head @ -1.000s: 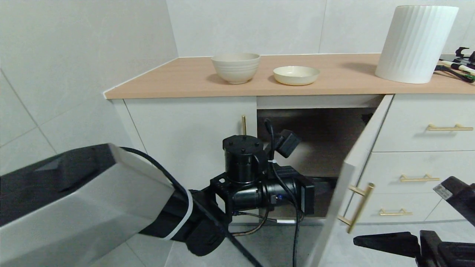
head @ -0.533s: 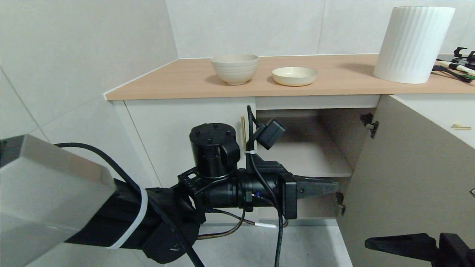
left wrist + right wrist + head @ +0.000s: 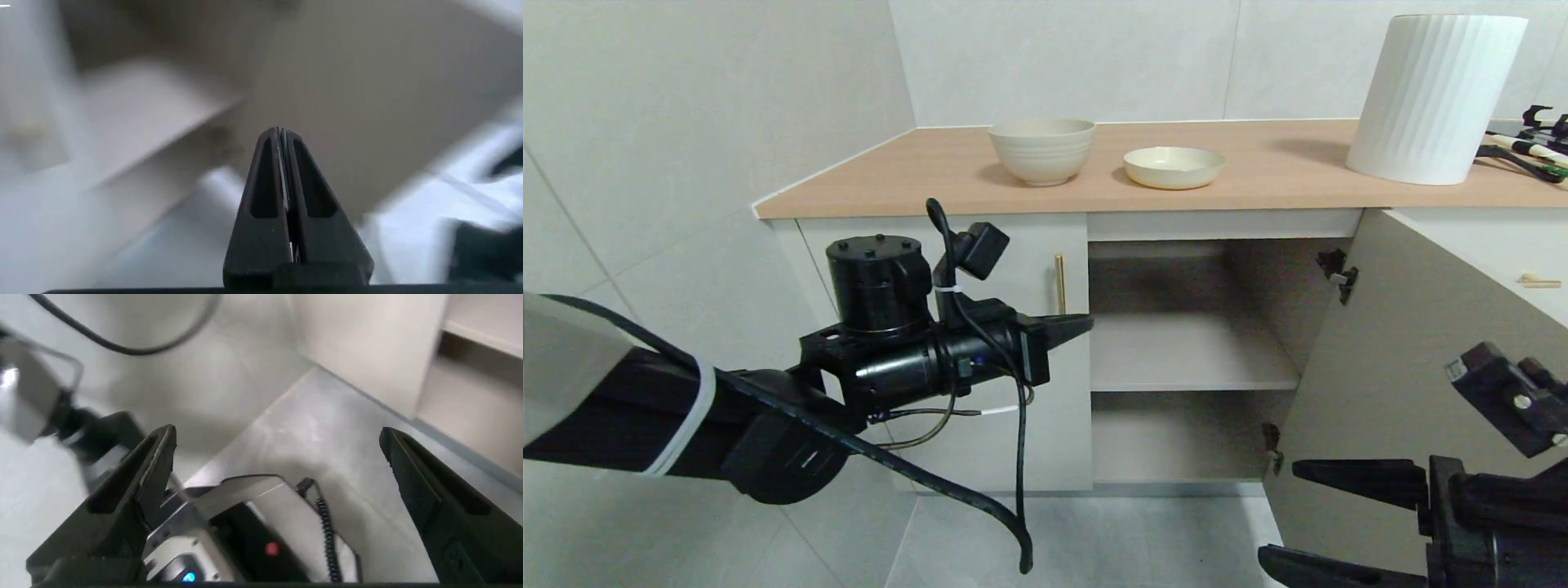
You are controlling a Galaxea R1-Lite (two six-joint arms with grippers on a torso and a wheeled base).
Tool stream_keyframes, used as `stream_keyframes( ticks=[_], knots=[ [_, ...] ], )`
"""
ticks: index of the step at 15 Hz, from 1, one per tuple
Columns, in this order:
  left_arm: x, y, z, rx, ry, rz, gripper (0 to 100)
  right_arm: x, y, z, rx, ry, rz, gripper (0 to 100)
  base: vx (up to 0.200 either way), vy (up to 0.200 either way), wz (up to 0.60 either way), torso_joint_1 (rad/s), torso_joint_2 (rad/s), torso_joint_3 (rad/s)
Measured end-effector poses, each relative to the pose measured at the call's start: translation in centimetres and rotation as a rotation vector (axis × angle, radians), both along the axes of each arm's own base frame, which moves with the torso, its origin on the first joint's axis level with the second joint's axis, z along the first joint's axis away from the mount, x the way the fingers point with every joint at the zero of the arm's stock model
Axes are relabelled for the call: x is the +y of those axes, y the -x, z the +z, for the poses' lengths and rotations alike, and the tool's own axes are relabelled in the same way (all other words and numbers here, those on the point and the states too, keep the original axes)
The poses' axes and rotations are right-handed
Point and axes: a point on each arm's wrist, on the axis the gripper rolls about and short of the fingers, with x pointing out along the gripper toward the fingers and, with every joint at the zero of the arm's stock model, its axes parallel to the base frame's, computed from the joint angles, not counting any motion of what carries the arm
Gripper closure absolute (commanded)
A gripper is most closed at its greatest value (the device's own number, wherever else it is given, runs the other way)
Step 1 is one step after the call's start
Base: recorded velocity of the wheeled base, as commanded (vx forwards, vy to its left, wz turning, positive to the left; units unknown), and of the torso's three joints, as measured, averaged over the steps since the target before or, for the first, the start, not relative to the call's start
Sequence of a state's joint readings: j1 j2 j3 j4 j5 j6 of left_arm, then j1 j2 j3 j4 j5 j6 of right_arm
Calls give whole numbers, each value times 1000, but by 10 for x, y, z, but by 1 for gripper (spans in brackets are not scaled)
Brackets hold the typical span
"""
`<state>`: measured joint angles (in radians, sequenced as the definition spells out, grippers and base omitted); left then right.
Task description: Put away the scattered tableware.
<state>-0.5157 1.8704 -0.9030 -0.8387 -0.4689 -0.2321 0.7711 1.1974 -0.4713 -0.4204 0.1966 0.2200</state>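
the ribbed bowl (image 3: 1041, 150) and the shallow dish (image 3: 1174, 166) sit side by side, apart, toward the left end of the counter (image 3: 915, 184). below, the cabinet door (image 3: 1347, 359) stands open. the left gripper (image 3: 1082, 324) points at the cabinet, fingers pressed together on nothing. the right gripper (image 3: 1277, 510), fingers spread wide, is cut off at the frame edge. the cropped tools (image 3: 1531, 147) at the counter's right end are hard to name.

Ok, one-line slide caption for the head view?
Cabinet door open, bowl and shallow dish on the counter; left gripper shut near the opening, right gripper open low by the door.
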Motion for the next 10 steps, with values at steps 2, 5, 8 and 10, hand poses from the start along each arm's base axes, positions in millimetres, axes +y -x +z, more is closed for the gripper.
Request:
stream_keyframes(
  ticks=[2, 5, 8, 10],
  knots=[
    [21, 4, 5, -23, -55, 93, 100, 7, -9, 1, -7, 26, -64, 0, 0, 0, 0, 0, 0, 0],
    [57, 26, 19, -10, -93, 187, 100, 19, -28, 12, -34, 33, -109, 0, 0, 0, 0, 0, 0, 0],
    [98, 58, 31, 85, -142, 286, 100, 33, -51, 27, -44, 28, -138, 0, 0, 0, 0, 0, 0, 0],
    [122, 76, 37, 145, -163, 368, 0, 43, -70, 37, -46, 27, -159, 0, 0, 0, 0, 0, 0, 0]
  ],
)
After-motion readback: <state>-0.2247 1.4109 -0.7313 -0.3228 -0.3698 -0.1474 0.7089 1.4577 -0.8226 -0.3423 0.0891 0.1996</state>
